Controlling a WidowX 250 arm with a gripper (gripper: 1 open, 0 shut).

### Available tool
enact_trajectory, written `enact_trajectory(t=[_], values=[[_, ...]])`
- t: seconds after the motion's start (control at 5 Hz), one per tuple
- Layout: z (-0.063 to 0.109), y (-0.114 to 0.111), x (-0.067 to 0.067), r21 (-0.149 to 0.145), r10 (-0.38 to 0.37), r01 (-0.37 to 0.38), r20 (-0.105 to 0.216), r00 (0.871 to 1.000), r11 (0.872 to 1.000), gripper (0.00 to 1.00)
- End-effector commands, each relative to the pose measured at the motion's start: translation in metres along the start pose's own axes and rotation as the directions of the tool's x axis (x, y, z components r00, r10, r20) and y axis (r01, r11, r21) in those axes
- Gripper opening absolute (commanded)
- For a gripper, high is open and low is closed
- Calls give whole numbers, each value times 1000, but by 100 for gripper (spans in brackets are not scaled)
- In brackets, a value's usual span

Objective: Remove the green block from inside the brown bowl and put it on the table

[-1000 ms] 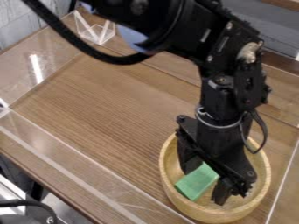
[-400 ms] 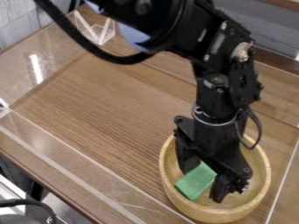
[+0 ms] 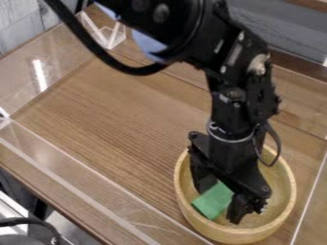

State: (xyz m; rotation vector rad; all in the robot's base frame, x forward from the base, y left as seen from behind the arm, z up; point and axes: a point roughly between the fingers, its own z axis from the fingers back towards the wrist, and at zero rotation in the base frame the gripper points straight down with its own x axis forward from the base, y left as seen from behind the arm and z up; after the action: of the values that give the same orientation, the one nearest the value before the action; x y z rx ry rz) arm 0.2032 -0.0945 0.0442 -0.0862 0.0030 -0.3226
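Observation:
The green block (image 3: 212, 201) lies inside the brown bowl (image 3: 189, 207) at the lower right of the table (image 3: 115, 115). My black gripper (image 3: 230, 192) points straight down into the bowl, open, its fingers standing on either side of the block's upper end. The far part of the block is hidden behind the fingers. Whether the fingers touch the block cannot be made out.
Low clear acrylic walls (image 3: 52, 158) edge the tabletop at the left and front. The black arm (image 3: 192, 38) reaches in from the top, with cables hanging along it. The bowl sits close to the front right corner.
The arm has leaned slightly left and the gripper has sunk a little deeper into the bowl over the block. The jaws stay open.

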Motion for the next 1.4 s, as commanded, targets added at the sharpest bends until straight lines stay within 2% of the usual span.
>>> enact_trajectory(t=[0.0, 0.2, 0.8, 1.0, 1.2], values=[[-5, 3, 6, -4, 7, -7, 25, 1000, 1000, 100], [-7, 4, 6, -7, 13, -12, 27, 1000, 1000, 0], [19, 6, 1, -22, 48, -47, 9, 999, 999, 0], [30, 7, 1, -25, 65, -65, 4, 998, 998, 0], [50, 10, 2, -23, 104, -104, 9, 995, 994, 0]])
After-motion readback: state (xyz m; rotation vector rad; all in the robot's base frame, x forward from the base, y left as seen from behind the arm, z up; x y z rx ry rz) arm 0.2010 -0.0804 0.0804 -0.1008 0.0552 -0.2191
